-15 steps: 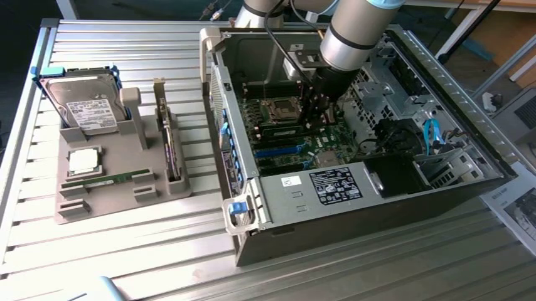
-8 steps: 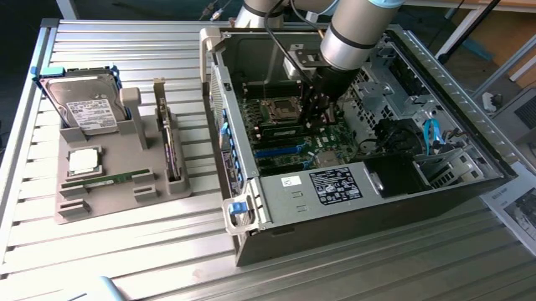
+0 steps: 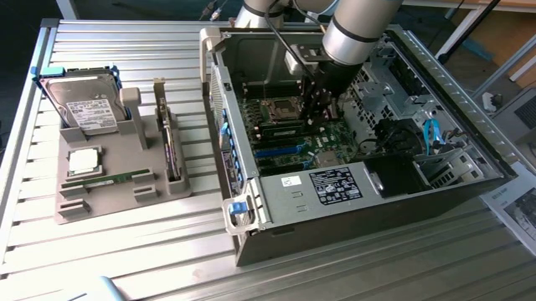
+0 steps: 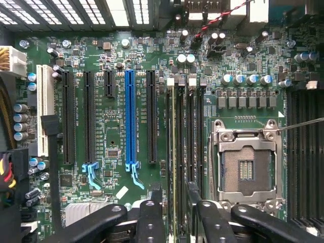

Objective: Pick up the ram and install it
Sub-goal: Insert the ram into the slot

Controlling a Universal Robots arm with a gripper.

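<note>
A thin green ram stick (image 4: 174, 152) stands edge-on in one of the memory slots beside the empty processor socket (image 4: 246, 164). My gripper (image 4: 173, 205) hangs over one end of it, its black fingers (image 4: 152, 212) straddling the stick with a gap on either side, so it is open. In the exterior view the gripper (image 3: 322, 111) reaches down into the open computer case (image 3: 251, 207), just above the motherboard (image 3: 289, 135). A second green stick (image 3: 107, 182) stands on its long edge in the grey holder on the exterior view's left.
The grey holder (image 3: 125, 150) also carries a silver hard drive (image 3: 88, 110), a square processor chip (image 3: 84, 161) and an upright dark card (image 3: 172, 153). Case walls, drive cages and blue cables (image 3: 431, 135) crowd the arm. Long expansion slots (image 4: 130, 116) lie beside the memory slots.
</note>
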